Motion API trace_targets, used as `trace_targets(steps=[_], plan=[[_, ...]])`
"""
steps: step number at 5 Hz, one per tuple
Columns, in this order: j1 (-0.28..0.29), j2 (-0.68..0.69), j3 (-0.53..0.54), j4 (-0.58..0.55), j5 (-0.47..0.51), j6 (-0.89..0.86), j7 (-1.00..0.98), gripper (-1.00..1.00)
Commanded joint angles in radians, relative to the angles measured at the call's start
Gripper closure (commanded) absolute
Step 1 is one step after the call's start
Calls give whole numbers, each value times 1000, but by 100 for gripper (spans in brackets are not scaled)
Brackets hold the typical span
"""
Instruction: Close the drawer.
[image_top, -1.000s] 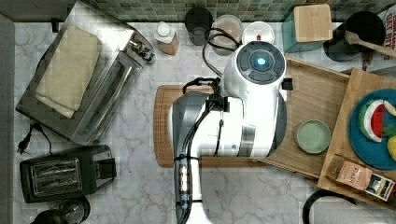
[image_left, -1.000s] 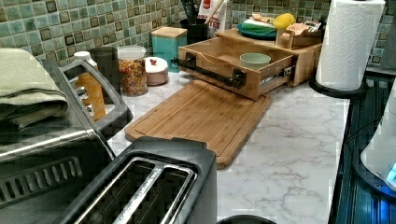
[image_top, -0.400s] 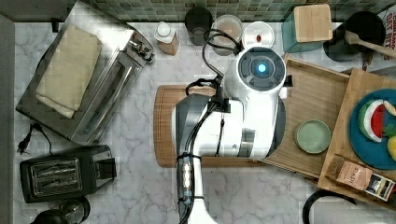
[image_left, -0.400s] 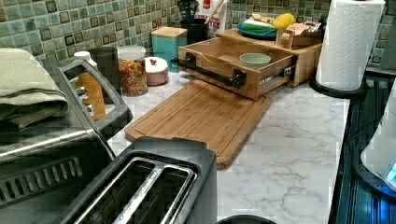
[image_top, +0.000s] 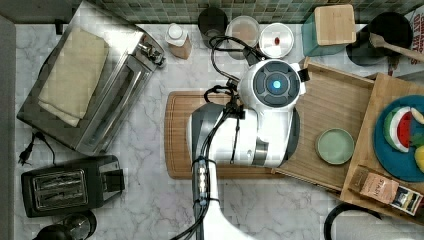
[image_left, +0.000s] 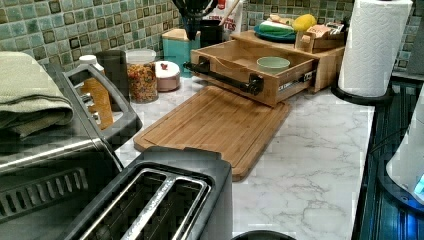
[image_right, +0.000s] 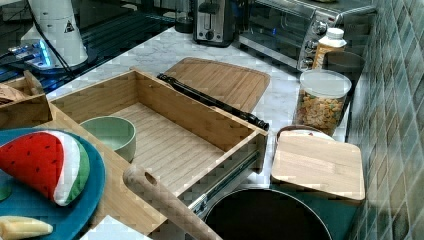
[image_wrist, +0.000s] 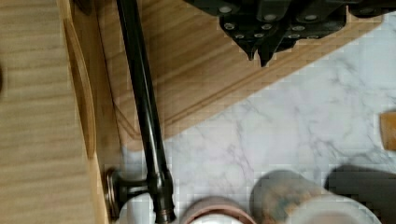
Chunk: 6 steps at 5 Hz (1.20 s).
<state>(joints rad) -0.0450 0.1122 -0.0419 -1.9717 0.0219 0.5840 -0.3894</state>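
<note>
Fingers (image_wrist: 258, 52) together above cutting board (image_wrist: 201, 70)

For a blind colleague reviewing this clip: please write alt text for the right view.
An open bamboo drawer holds a green bowl; its black handle faces a cutting board. Beside it stands a cereal jar.

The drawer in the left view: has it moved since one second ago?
No. The drawer is open as far as before. Its handle keeps the same place beside the far edge of the cutting board.
</note>
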Motion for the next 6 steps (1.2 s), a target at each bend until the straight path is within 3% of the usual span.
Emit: trace_targets(steps=[1,4,6], plan=[[43,163,15,155,-128,-25,114,100],[15,227,-6,155,-206,100,89,100],[-14,330,-19,237,-175,44,56,100]])
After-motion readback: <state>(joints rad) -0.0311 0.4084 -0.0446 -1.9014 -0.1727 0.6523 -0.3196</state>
